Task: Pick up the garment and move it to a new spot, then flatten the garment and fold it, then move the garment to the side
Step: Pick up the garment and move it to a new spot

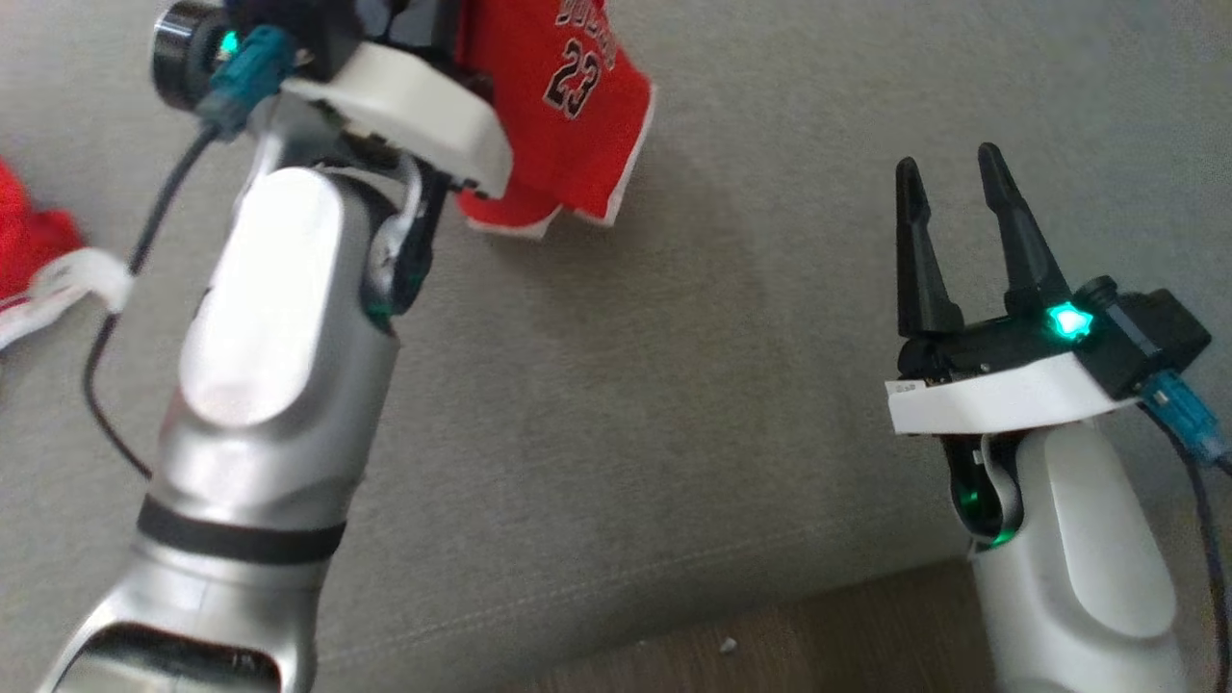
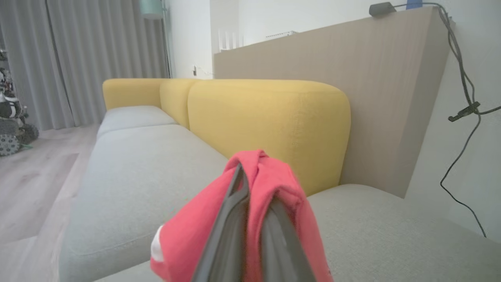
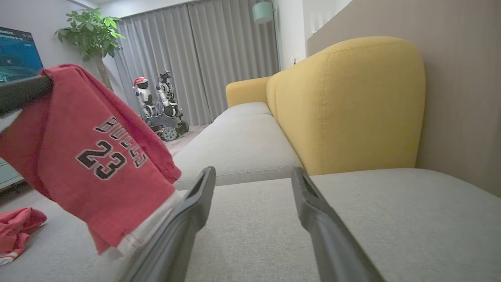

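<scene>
The garment (image 1: 568,106) is a red jersey with white trim and the number 23. It hangs in the air above the grey sofa seat (image 1: 626,404), bunched where my left gripper (image 2: 250,172) is shut on it. In the left wrist view the red cloth (image 2: 274,184) wraps over both closed fingers. The right wrist view shows the jersey (image 3: 98,156) dangling at the left, off the seat. My right gripper (image 1: 948,164) is open and holds nothing, low at the right, well apart from the jersey; its fingers (image 3: 195,196) point along the seat.
A second red and white cloth (image 1: 29,250) lies crumpled on the seat at the far left. The yellow backrest (image 3: 352,105) runs along the sofa's far side. Wood floor (image 1: 818,635) shows past the seat's front edge. Another robot (image 3: 156,105) stands by the curtains.
</scene>
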Controlling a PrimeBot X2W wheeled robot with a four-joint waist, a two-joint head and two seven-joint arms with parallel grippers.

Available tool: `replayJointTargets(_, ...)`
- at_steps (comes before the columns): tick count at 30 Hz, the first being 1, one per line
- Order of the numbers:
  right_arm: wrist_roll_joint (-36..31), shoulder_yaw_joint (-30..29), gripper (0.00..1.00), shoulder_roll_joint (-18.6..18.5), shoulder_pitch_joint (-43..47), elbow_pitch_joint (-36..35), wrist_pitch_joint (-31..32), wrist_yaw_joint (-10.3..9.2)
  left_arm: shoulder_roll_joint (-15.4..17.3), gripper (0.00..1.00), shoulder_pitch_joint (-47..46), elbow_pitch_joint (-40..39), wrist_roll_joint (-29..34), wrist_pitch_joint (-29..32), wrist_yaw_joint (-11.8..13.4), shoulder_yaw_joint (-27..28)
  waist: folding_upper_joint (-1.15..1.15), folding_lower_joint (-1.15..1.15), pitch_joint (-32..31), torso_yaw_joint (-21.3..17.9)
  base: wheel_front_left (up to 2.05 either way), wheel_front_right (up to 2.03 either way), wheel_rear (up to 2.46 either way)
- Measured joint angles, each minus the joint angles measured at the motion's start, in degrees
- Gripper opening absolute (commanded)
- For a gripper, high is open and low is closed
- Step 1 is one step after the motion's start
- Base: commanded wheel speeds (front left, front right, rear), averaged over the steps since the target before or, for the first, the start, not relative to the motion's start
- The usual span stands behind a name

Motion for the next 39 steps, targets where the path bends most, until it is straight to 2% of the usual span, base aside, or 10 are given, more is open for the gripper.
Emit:
replayJointTargets(8,1.3,1.25,1.0,0.02,-1.46,-1.32,-0.42,0.0,-0.2,0.0,-2.85,10.58,-3.19,-2.55,4.42,-10.89,0.0,0.0,2.79,-4.5,0.0,0.0,0.0)
replayJointTargets(9,1.3,1.25,1.0,0.02,-1.46,-1.32,-0.42,0.0,-0.2,0.0,-2.85,10.58,-3.19,-2.55,4.42,-10.89,0.0,0.0,2.79,-4.5,0.0,0.0,0.0)
replayJointTargets(13,1.57,1.49,1.0,0.02,-2.37,-1.65,-0.47,0.0,-0.16,0.01,-2.93,14.06,-6.01,-3.53,5.25,-17.57,0.0,0.0,4.02,-5.65,0.0,0.0,0.0)
replayJointTargets(14,1.57,1.49,1.0,0.02,-2.4,-1.65,-0.47,0.0,-0.13,0.13,-2.99,14.7,-6.7,-3.86,5.44,-19.26,0.0,0.0,4.25,-5.83,0.0,0.0,0.0)
replayJointTargets(16,1.57,1.47,1.0,0.03,-2.4,-1.6,-0.48,0.0,-0.11,0.47,-3.03,16.14,-9.35,-4.16,6.08,-24.2,0.0,0.0,4.58,-6.13,0.0,0.0,0.0)
replayJointTargets(17,1.57,1.45,1.0,0.03,-2.4,-1.56,-0.48,0.0,-0.08,0.76,-3.02,16.37,-10.29,-4.42,6.2,-25.94,0.0,0.0,4.58,-6.13,0.0,0.0,0.0)
replayJointTargets(18,1.58,1.46,1.0,0.03,-2.4,-1.53,-0.48,0.0,-0.04,1.0,-3.02,16.44,-11.26,-4.45,6.2,-27.58,0.0,0.0,4.53,-6.1,0.0,0.0,0.0)
replayJointTargets(26,1.85,1.29,1.0,0.04,-2.38,-1.09,-0.48,0.0,0.1,1.0,-3.02,15.55,-19.07,-6.89,6.99,-37.94,0.0,0.0,3.07,-5.01,0.0,0.0,0.0)
replayJointTargets(34,0.57,-0.66,1.0,0.05,-1.94,0.08,-0.48,0.0,0.12,1.0,-3.97,14.13,-24.18,-10.46,9.29,-39.31,0.0,0.0,0.54,-1.09,0.0,0.0,0.0)
replayJointTargets(39,-1.67,-1.96,1.0,0.05,-1.37,0.53,-0.43,0.0,0.12,1.0,-4.32,13.8,-24.6,-11.05,9.21,-39.38,0.0,0.0,-1.47,2.77,0.0,0.0,0.0)
